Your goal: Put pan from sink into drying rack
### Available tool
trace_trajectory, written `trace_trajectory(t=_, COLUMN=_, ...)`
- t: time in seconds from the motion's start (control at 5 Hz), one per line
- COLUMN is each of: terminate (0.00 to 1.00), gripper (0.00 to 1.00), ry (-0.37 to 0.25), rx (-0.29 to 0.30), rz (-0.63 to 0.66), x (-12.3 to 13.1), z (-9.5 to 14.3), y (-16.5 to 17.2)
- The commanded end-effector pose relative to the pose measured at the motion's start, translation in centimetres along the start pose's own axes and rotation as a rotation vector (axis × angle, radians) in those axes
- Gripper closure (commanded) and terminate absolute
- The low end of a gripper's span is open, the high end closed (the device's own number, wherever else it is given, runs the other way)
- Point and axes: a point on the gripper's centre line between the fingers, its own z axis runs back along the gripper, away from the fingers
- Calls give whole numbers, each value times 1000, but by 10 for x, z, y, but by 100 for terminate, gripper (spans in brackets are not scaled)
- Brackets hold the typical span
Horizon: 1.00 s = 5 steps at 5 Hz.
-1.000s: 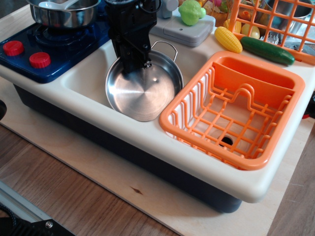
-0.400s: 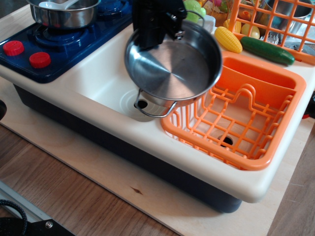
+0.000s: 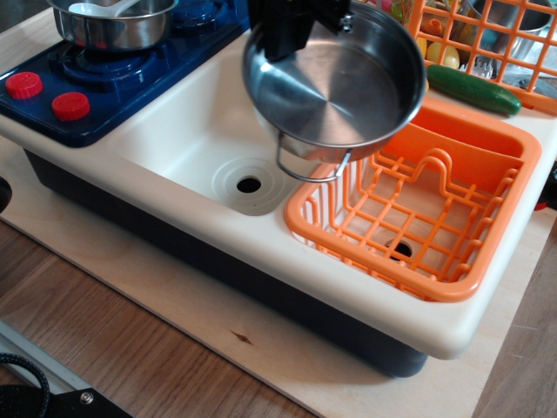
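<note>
The end effector [image 3: 300, 22] grips the pan [image 3: 335, 87] by its far rim, holding it tilted in the air above the drying rack's [image 3: 418, 205] left edge. Likely light, rigid and slippery; grasp the rim firmly. The sink [image 3: 187, 139] lies left of the rack.

Shiny silver steel pan [image 3: 335, 87], black hand [image 3: 296, 26]. Cream-white sink [image 3: 187, 144]. Bright orange drying rack [image 3: 418, 205], grid-pattern bottom. Dark blue stove [image 3: 113, 74] at back-left corner, 2 red knobs [image 3: 48, 96]. Green cucumber [image 3: 473, 89] at back-right. Desk [image 3: 130, 348]: brown wood grain, pale board.
</note>
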Motion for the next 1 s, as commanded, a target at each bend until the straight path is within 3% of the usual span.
trace_trajectory(t=0.0, terminate=0, gripper=100, ry=-81, rx=-61, rz=77, x=13, z=-10, y=-18)
trace_trajectory(t=0.2, terminate=0, gripper=100, ry=-105, rx=-113, rz=84, x=16, z=-22, y=-25)
trace_trajectory(t=0.4, terminate=0, gripper=0, ry=-146, rx=-132, rz=86, x=13, z=-31, y=-32)
trace_trajectory(t=0.6, terminate=0, gripper=0, ry=-146, rx=-132, rz=86, x=13, z=-31, y=-32)
trace_trajectory(t=0.8, terminate=100, gripper=0, ry=-146, rx=-132, rz=86, x=13, z=-31, y=-32)
